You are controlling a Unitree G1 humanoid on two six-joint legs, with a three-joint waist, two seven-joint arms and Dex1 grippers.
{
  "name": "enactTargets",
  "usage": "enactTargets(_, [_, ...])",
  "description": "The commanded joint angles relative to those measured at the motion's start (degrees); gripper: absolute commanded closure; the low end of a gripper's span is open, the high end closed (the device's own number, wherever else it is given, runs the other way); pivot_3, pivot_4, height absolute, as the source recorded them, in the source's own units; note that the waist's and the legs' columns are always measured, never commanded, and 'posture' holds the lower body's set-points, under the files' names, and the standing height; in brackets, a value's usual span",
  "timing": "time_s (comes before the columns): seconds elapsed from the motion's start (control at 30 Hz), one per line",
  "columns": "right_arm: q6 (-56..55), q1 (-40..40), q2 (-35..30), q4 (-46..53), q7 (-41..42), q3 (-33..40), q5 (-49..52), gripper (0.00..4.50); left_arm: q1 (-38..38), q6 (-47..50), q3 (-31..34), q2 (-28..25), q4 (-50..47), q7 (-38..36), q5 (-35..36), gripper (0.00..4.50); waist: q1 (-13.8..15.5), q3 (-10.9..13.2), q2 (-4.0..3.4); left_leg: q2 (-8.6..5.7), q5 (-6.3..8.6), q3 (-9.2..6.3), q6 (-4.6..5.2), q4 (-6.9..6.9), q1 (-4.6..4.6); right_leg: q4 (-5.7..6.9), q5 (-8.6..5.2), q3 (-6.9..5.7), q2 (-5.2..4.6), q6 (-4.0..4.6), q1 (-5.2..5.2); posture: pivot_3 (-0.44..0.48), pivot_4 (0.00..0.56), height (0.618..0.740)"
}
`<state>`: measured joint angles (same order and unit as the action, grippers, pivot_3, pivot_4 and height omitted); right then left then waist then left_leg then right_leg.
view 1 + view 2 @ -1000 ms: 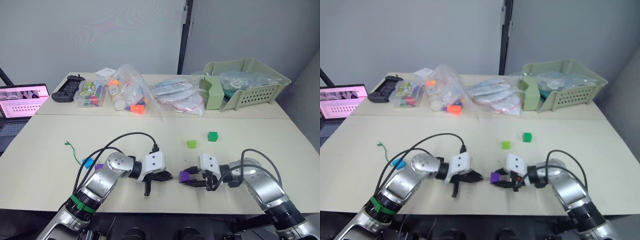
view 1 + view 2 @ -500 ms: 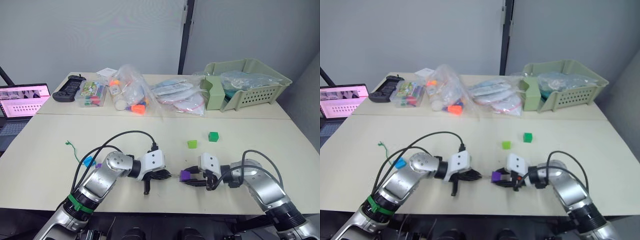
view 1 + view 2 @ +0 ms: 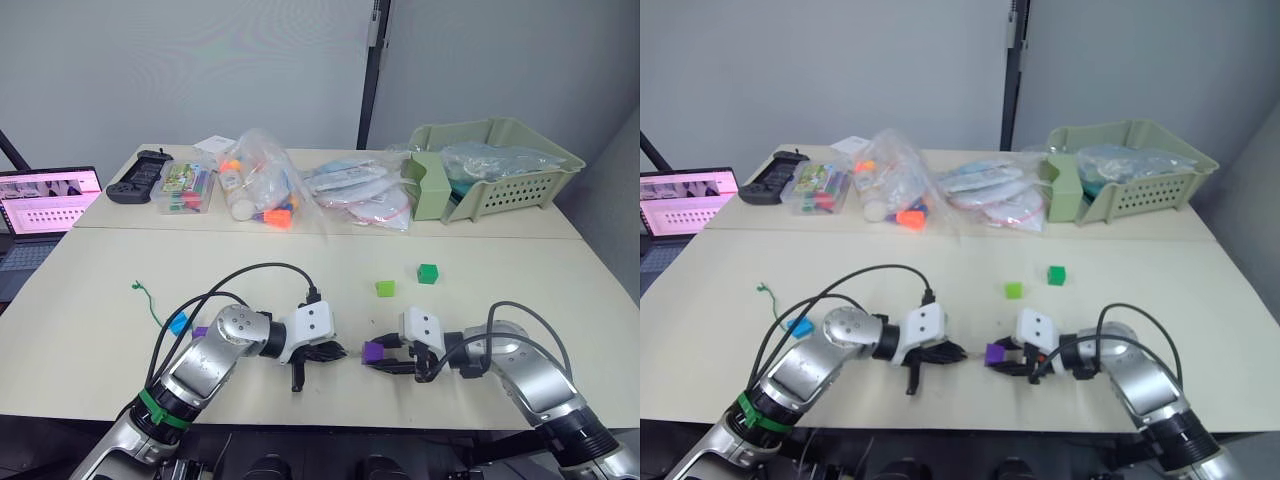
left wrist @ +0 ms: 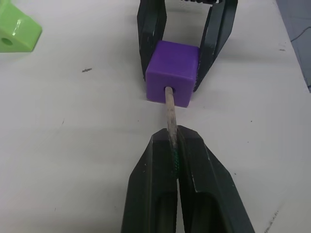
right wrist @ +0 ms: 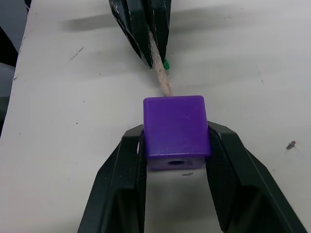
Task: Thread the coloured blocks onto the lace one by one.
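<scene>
The purple block (image 4: 173, 73) sits low over the front middle of the desk (image 3: 90, 300), pinched between the two black fingers of the right pincer (image 5: 176, 160), one finger on each side face. The stiff pale tip of the lace (image 4: 169, 114) enters the hole in the block's near face in the left wrist view; in the right wrist view the tip reaches the block's far edge. The left pincer (image 4: 174, 145) has its fingers pressed together on the lace just behind that tip, with a bit of green cord visible between them. The two pincers point at each other, the block between them.

The rest of the green cord runs back toward the robot's left, ending in a small knot (image 3: 137, 287) on the desk well apart from the pincers. A bright blue block (image 3: 177, 323) lies near it, with a second purple block (image 3: 199, 331) just beside it, close to the left arm. A light green block (image 3: 385, 288) and a dark green block (image 3: 428, 273) lie farther back, near each other.

The desk is pale beige and plain. Along its far edge lie clear plastic bags of toys (image 3: 258, 185), a green basket (image 3: 500, 170), a black controller (image 3: 136, 177), and a laptop (image 3: 40, 205) at the robot's far left. Behind is a grey wall.
</scene>
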<state>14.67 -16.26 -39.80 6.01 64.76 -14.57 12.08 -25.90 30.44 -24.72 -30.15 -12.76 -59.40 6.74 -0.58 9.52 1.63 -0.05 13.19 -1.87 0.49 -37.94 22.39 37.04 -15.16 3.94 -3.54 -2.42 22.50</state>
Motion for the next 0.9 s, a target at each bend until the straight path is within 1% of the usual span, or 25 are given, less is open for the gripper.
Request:
enactTargets(0.03, [1.14, 0.55, -0.75, 1.2, -0.13, 0.43, -0.38, 3.34, -0.95, -0.65, -0.67, 1.62, -1.35, 0.41, 0.42, 4.5, 0.0, 0.0, 0.0, 0.0, 0.0, 0.0, 0.0, 0.0, 0.0, 0.0, 0.0, 0.0, 0.0, 0.0, 0.0, 0.0, 0.15, 0.74])
enactTargets(0.47, [2.54, -0.05, 0.35, 2.65, -1.08, -0.1, -0.51, 3.34, -3.62, -4.22, -4.54, 7.26, 4.12, -0.53, -1.22, 4.5, 0.05, 0.0, 0.0, -0.04, 0.0, 0.04, 0.0, 0.0, -0.08, -0.04, 0.0, -0.02, 0.01, -0.01, -0.12, 0.0, 0.15, 0.74])
enactTargets(0.73, [2.54, 0.37, 0.45, 2.87, -1.54, -0.16, -0.92, 3.34, -3.65, -3.92, -2.99, 6.72, 3.14, -1.87, 0.07, 4.5, -0.15, 0.0, 0.0, -0.02, 0.0, 0.0, 0.0, 0.0, -0.06, -0.04, 0.0, -0.02, 0.03, 0.0, -0.08, 0.0, 0.15, 0.74])
enactTargets(0.9, [2.76, 0.15, 1.05, 3.16, -1.79, -0.42, -0.92, 3.34, -4.46, -4.24, -4.68, 9.28, 5.12, -1.93, -0.33, 4.5, -0.15, 0.0, 0.0, -0.02, 0.0, 0.0, 0.0, 0.0, -0.06, -0.04, 0.0, -0.02, 0.03, 0.0, -0.08, 0.0, 0.15, 0.74])
